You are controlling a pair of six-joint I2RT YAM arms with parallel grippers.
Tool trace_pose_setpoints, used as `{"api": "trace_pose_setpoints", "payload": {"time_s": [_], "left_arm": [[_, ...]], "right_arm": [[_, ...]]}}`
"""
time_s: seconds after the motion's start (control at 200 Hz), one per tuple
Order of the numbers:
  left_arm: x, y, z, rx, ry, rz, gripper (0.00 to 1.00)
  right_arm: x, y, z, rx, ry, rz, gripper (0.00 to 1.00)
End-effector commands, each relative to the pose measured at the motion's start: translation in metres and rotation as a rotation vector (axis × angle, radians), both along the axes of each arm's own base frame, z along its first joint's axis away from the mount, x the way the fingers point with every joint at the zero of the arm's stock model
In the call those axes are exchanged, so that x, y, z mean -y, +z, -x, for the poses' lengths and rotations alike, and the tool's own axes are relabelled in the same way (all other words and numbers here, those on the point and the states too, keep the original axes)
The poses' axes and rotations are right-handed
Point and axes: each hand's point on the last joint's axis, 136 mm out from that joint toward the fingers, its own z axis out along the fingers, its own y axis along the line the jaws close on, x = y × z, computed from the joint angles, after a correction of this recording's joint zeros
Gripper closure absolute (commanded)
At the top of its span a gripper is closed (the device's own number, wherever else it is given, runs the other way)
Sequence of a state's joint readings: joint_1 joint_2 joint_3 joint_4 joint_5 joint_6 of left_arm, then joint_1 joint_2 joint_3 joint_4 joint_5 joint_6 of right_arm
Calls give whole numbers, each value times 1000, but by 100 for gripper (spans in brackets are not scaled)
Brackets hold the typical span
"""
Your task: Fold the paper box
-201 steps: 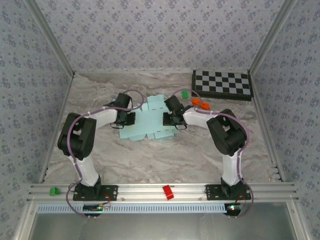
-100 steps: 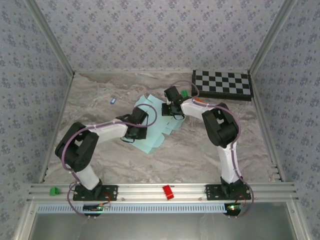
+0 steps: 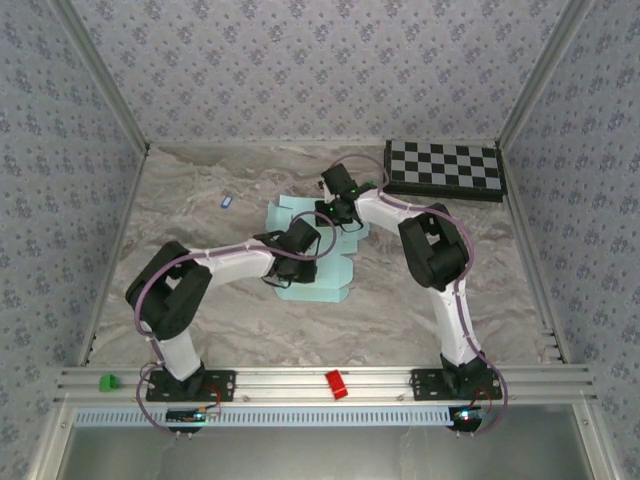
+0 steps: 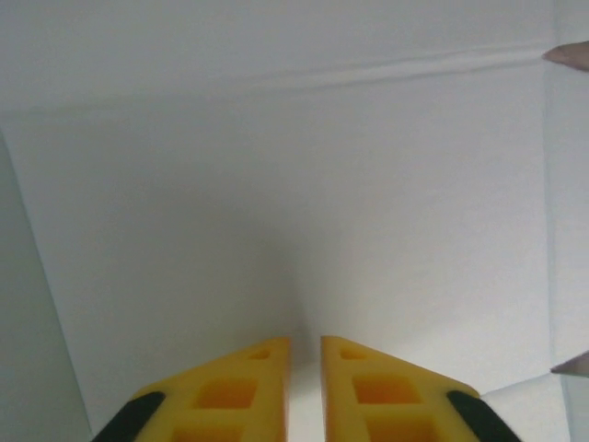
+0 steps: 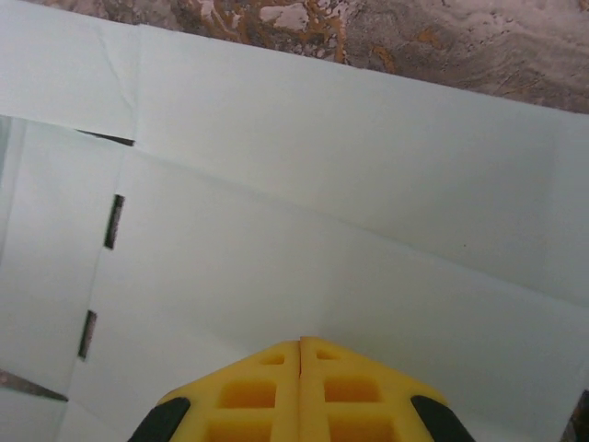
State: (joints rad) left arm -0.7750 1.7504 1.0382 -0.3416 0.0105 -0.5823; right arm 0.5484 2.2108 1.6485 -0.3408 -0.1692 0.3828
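Observation:
The paper box (image 3: 316, 284) is a flat pale turquoise die-cut sheet lying mid-table, nearly square to the table. My left gripper (image 3: 300, 243) is over the sheet's middle. In the left wrist view its yellow fingertips (image 4: 306, 339) stand a narrow gap apart, right against the plain card (image 4: 276, 184), with nothing between them. My right gripper (image 3: 333, 212) is at the sheet's far part. In the right wrist view its fingertips (image 5: 301, 341) are pressed together over the card (image 5: 322, 230), near a crease, with small slits (image 5: 113, 221) to their left. They hold nothing.
A black-and-white checkerboard (image 3: 445, 168) lies at the back right, with a small green block (image 3: 371, 185) beside it. A tiny blue piece (image 3: 226, 201) lies at the back left. A red block (image 3: 336, 384) and a green block (image 3: 107, 382) sit on the front rail.
The sheet has been turned and shifted on the table. My left gripper has swung right onto its middle and its jaws have parted slightly. My right gripper has moved to the far edge.

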Motion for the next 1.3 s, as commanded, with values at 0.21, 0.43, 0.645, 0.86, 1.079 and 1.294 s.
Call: {"api": "trace_pose_setpoints", "payload": {"time_s": [0.21,0.43,0.645,0.86,1.079,1.294], "left_arm": [[-23,75,-60,112,44,68,65],[-39,96,-112,136,58,34,57],[-51,91,-166,152,105,16,50],[-61,74,-201,138,145,-13,48],[-62,61,-218,108,146,-4,48],[-61,44,-221,56,138,-13,48]], "right_arm": [[4,52,15,32,5,-69,99],[6,36,23,6,-20,-104,100],[2,16,22,-30,-40,-115,100],[3,-2,23,-69,-61,-101,100],[3,-15,29,-107,-55,-88,100],[3,-21,31,-121,-59,-84,100]]}}
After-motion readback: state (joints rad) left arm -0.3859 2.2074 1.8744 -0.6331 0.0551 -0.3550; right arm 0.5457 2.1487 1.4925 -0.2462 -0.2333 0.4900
